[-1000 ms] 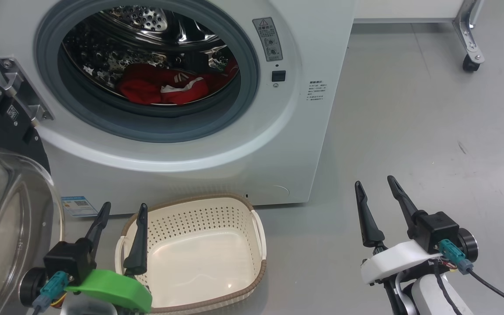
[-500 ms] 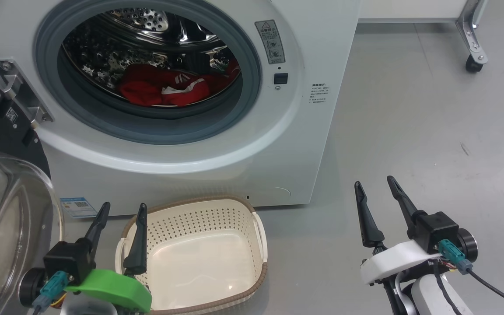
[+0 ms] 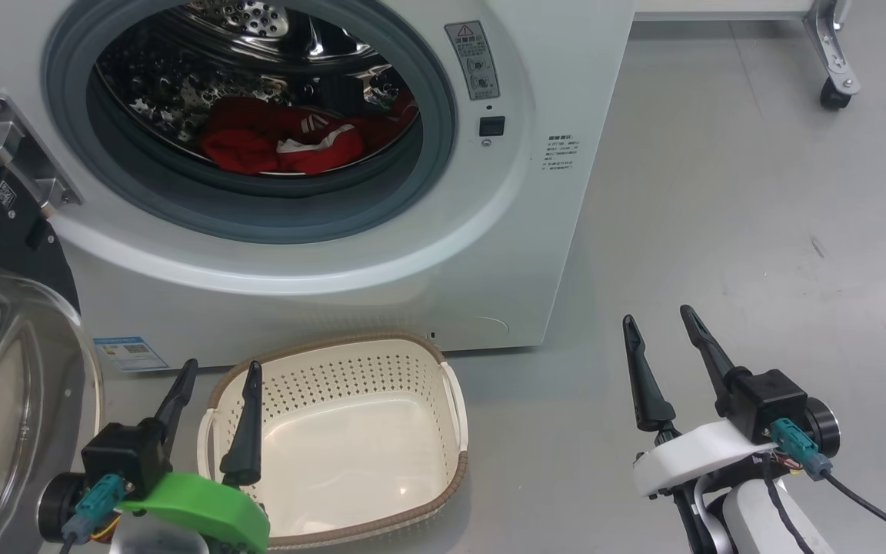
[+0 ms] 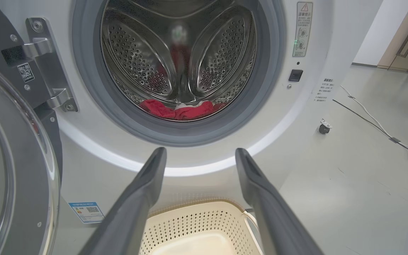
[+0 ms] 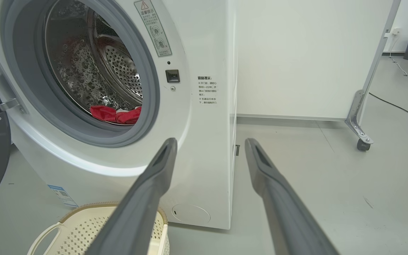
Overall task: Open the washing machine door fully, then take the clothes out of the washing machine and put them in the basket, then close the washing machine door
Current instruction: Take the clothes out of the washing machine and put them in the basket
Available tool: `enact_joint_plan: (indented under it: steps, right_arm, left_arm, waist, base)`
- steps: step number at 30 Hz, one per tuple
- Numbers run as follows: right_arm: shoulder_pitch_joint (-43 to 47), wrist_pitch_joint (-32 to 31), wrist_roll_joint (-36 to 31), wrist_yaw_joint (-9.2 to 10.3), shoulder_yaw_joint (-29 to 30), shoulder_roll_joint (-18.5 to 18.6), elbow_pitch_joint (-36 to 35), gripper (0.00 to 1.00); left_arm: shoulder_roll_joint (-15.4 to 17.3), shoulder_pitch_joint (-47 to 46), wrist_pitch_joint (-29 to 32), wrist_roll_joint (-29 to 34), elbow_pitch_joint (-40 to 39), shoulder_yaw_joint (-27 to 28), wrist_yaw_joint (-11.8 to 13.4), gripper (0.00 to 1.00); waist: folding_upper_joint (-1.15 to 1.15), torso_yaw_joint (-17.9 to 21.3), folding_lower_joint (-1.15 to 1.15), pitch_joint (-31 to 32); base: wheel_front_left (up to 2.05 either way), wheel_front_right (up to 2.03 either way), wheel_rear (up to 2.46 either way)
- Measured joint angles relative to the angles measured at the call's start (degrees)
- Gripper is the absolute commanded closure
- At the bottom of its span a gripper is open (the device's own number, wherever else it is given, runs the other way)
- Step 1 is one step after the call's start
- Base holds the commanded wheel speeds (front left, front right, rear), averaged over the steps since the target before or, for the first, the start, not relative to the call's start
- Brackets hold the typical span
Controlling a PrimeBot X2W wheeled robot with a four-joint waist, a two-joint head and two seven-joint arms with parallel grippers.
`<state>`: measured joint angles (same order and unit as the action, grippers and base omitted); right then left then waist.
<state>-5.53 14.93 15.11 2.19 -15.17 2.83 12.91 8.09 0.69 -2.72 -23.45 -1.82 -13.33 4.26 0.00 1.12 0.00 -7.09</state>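
Left gripper (image 3: 221,364) stands wide open and empty, fingers raised over the left rim of the basket (image 3: 351,377). Right gripper (image 3: 657,315), equally spread and empty, is held low over the floor (image 3: 720,231) to the right.

The head camera has shifted: the washing machine (image 3: 381,254) and the basket (image 3: 335,377) now sit slightly higher and further left in its view. The left gripper (image 3: 222,363) seems a touch lower in frame, though barely.

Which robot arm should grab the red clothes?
Probably the left. The left gripper is open and faces straight into the washing machine at the clothes, by the basket. The right gripper sits off to its side.
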Motion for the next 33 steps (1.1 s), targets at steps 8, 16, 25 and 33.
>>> enact_joint_plan:
  steps: [8,16,25,33]
  right_arm:
    - [-1.17,0.0,-0.19,0.07,-0.11,0.0,-1.66,0.0]
    - [-3.67,0.0,-0.64,0.46,-1.04,0.01,-3.63,0.0]
    - [-6.92,0.0,-0.67,0.99,-2.25,0.05,-6.08,0.0]
    - [-9.92,0.0,0.01,1.49,-3.76,0.09,-7.76,0.0]
  left_arm:
    - [-0.23,-1.38,1.72,-0.52,1.42,-0.48,-0.6,0.0]
    - [-1.23,-6.92,4.53,-2.79,5.73,-1.2,-1.55,0.0]
    - [-1.66,-16.2,7.28,-4.52,11.11,0.08,-2.64,0.0]
    - [-0.47,-25.82,9.09,-5.69,14.99,2.18,-3.64,0.0]
  waist:
    - [0.0,0.37,0.0,-2.78]
    - [0.0,0.95,0.0,-7.24]
    - [0.0,2.2,0.0,-13.61]
    - [0.0,3.99,0.0,-19.45]
  base:
    - [0.0,0.0,0.0]
    - [0.0,0.0,0.0]
    - [0.0,0.0,0.0]
    - [0.0,0.0,0.0]
